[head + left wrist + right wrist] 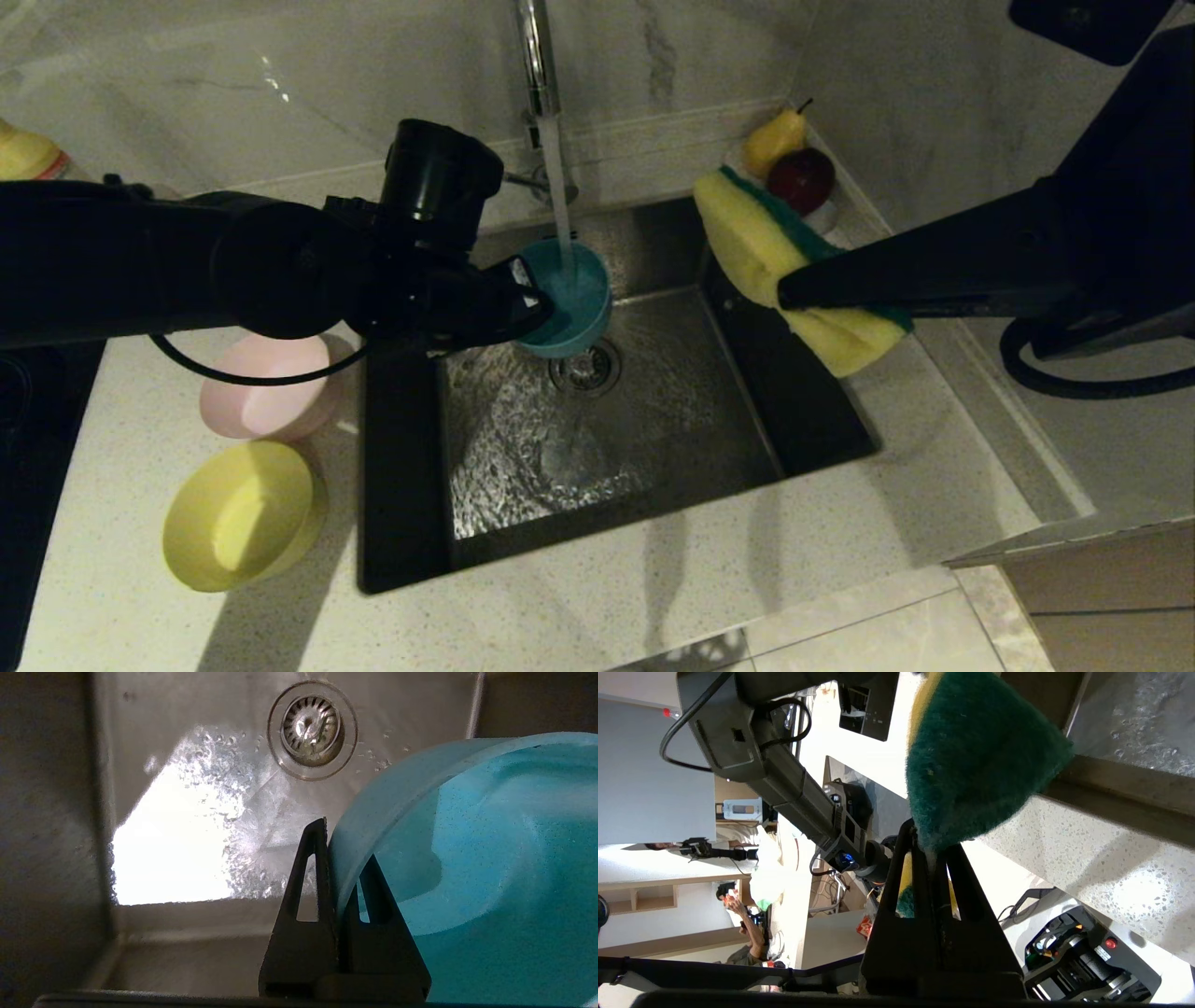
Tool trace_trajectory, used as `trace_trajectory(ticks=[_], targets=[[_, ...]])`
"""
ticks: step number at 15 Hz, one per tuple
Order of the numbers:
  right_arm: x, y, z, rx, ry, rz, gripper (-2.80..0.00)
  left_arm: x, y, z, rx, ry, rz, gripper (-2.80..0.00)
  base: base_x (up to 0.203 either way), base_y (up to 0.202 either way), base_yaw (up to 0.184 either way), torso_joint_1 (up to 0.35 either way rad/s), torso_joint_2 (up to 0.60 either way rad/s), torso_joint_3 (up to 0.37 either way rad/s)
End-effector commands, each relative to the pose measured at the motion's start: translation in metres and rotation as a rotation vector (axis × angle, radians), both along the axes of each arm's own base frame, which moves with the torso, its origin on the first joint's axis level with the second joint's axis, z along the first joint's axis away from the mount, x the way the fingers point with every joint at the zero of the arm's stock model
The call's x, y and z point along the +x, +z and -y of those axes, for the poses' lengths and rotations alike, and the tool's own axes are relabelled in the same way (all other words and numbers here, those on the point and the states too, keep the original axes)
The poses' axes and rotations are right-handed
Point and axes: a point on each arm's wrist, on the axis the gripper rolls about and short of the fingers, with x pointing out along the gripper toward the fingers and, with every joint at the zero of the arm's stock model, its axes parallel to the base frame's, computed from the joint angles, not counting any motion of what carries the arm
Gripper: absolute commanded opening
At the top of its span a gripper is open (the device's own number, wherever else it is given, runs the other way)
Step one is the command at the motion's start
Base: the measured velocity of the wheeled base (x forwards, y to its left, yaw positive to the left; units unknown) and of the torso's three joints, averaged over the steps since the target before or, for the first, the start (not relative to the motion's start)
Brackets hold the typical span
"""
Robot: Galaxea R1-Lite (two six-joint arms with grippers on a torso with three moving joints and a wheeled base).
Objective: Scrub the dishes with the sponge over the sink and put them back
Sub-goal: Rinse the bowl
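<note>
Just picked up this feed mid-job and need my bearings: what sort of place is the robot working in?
Most likely a home kitchen. A steel sink is set into a speckled counter, the tap is running into a blue bowl, and a pear and apple sit in the corner against marble walls.

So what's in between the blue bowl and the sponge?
Nothing solid. In the head view, only the sink's dark back corner and right wall show between the blue bowl under the running water and the sponge held up at the right.
</note>
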Motion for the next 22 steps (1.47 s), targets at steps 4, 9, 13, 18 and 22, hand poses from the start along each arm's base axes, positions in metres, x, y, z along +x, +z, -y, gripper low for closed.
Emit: trace_trajectory(ticks=[4, 9, 13, 18, 22], targets=[[-0.002, -0.002, 0.002, -0.004, 0.001, -0.008, -2.80, 0.014, -0.001, -0.002, -0.007, 0.029, 0.007, -2.80, 0.000, 0.000, 0.000, 0.000, 0.00, 0.000], [0.000, -0.003, 0.000, -0.007, 0.002, -0.013, -2.80, 0.016, -0.002, -0.010, -0.019, 0.060, 0.003, -2.80, 0.000, 0.000, 0.000, 0.000, 0.00, 0.000], [0.002, -0.005, -0.002, -0.012, 0.003, -0.018, -2.80, 0.017, -0.002, -0.014, -0.023, 0.072, 0.009, -2.80, 0.000, 0.000, 0.000, 0.000, 0.00, 0.000], [0.002, -0.006, -0.003, -0.017, 0.003, -0.025, -2.80, 0.015, 0.001, -0.014, -0.030, 0.065, 0.014, -2.80, 0.000, 0.000, 0.000, 0.000, 0.00, 0.000], [-0.001, -0.010, 0.001, -0.024, 0.002, -0.029, -2.80, 0.013, -0.002, -0.015, -0.024, 0.068, 0.002, -2.80, 0.000, 0.000, 0.000, 0.000, 0.00, 0.000]])
